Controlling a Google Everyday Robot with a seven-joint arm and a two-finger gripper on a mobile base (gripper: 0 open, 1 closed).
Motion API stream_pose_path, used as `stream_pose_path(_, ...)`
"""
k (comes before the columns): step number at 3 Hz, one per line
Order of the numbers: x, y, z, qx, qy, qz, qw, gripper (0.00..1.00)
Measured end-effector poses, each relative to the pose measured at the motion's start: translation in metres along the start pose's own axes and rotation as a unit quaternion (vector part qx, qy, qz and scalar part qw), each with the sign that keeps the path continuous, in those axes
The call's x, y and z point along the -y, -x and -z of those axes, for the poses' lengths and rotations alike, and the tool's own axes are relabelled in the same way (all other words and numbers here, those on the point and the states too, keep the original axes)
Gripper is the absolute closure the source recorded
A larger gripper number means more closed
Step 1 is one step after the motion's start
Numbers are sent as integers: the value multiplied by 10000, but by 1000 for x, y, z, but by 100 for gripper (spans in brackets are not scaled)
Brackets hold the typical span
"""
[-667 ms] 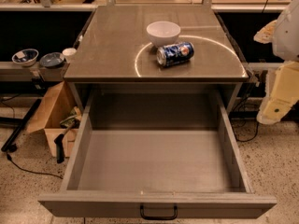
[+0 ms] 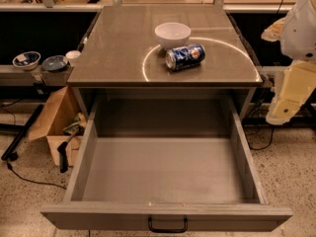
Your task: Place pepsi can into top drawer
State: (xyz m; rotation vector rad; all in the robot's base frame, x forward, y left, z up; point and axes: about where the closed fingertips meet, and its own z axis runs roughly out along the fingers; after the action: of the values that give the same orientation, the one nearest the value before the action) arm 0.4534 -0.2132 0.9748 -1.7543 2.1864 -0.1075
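The pepsi can is blue with a red-and-white logo. It lies on its side on the grey cabinet top, just in front of and to the right of a white bowl. The top drawer is pulled fully open below, its plain grey inside empty, with a black handle on its front panel. White and cream parts of my arm show at the right edge, beside the cabinet. My gripper is in view.
An open cardboard box with tools stands on the floor left of the drawer. Bowls and a cup sit on a low shelf at the left. Cables run over the speckled floor on both sides.
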Motion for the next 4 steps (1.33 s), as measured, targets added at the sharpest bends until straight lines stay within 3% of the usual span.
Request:
stream_pose_path(1, 33, 23, -19, 231, -51, 414, 9989, 0)
stream_pose_path(2, 51, 40, -28, 387, -60, 654, 9971, 0)
stream_pose_path(4, 92, 72, -55, 621, 6, 917, 9939, 0)
